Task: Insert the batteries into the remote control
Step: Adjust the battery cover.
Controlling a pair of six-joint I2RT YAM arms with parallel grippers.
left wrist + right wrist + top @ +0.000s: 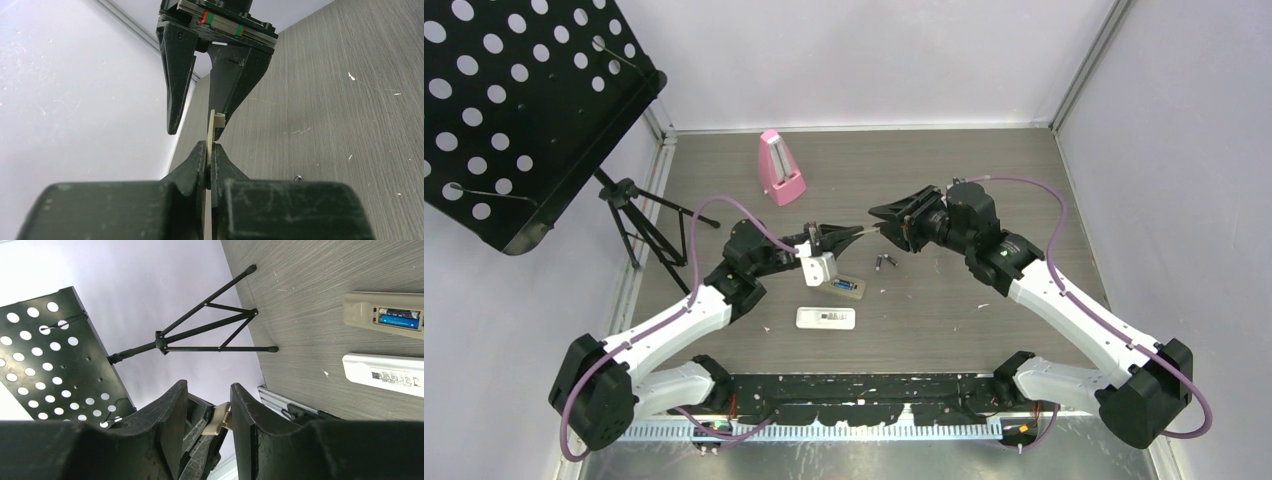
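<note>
My left gripper (208,147) is shut on a thin beige battery cover (215,125), held edge-on above the table. My right gripper (209,387) faces it tip to tip in the top view (876,222), jaws apart. The cover's end (217,420) sits between them, against one finger only. The beige remote control (847,287) lies back-up below. A blue battery (398,320) and a dark one (400,313) sit in its open compartment. Two loose dark batteries (885,264) lie on the table to its right.
A white remote (825,318) lies nearer the arm bases. A pink metronome (779,168) stands at the back. A black perforated music stand (514,110) on a tripod (639,215) fills the left side. Walls close in the table on three sides.
</note>
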